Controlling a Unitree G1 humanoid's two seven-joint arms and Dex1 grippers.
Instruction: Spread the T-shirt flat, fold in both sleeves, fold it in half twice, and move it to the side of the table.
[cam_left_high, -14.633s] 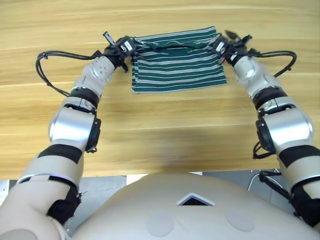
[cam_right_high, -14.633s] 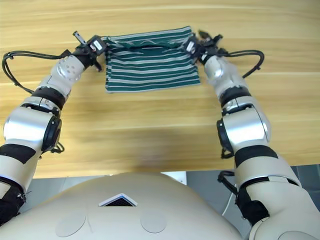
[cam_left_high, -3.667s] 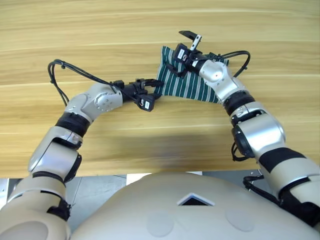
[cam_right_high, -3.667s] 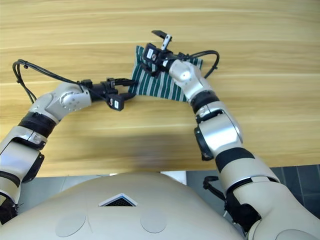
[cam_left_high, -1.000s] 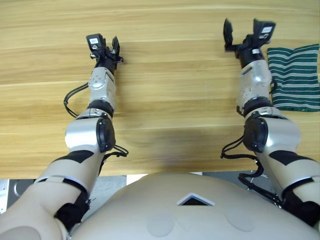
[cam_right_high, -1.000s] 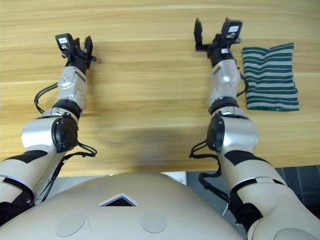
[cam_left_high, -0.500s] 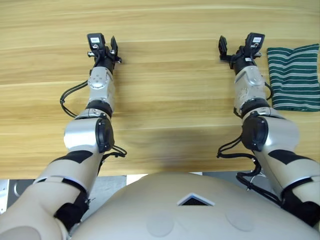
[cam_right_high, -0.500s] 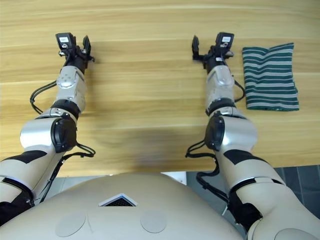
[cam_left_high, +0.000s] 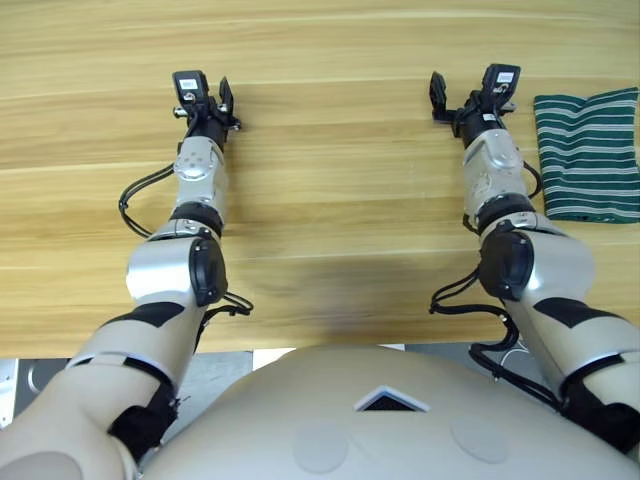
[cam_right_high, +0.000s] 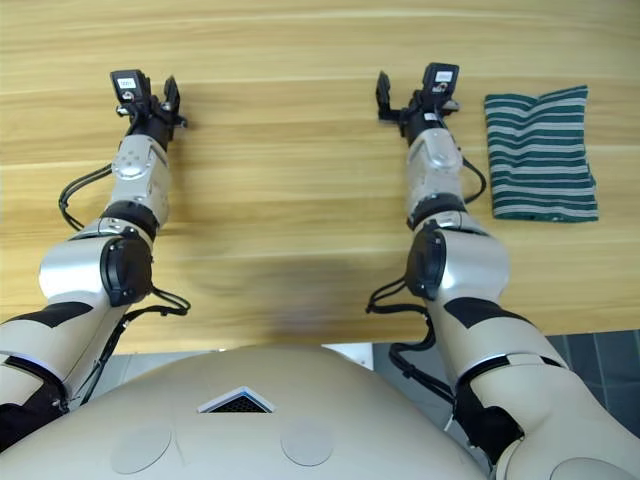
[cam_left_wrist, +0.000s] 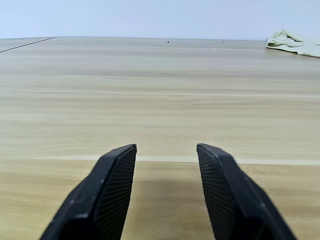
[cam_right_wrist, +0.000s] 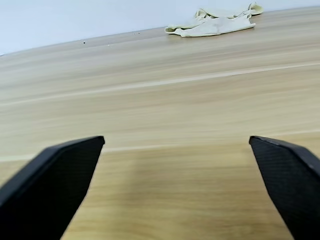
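Observation:
The T-shirt (cam_left_high: 588, 153), green with white stripes, lies folded into a small rectangle at the right side of the wooden table (cam_left_high: 330, 160). My right gripper (cam_left_high: 468, 85) hovers just left of it, apart from the cloth, open wide with nothing between its fingers (cam_right_wrist: 50, 180). My left gripper (cam_left_high: 207, 90) is far over on the left of the table, open with a narrower gap and empty; its dark fingers (cam_left_wrist: 110, 185) hang just above bare wood.
A pale crumpled cloth (cam_right_wrist: 215, 22) lies far off on the table beyond the grippers, also seen as the pale cloth (cam_left_wrist: 295, 42) from the left wrist. The table's near edge runs just in front of my body.
Over the last second my right gripper drifted slightly left, away from the folded T-shirt. The left arm barely moved. Earlier both grippers were folding the shirt at mid-table.

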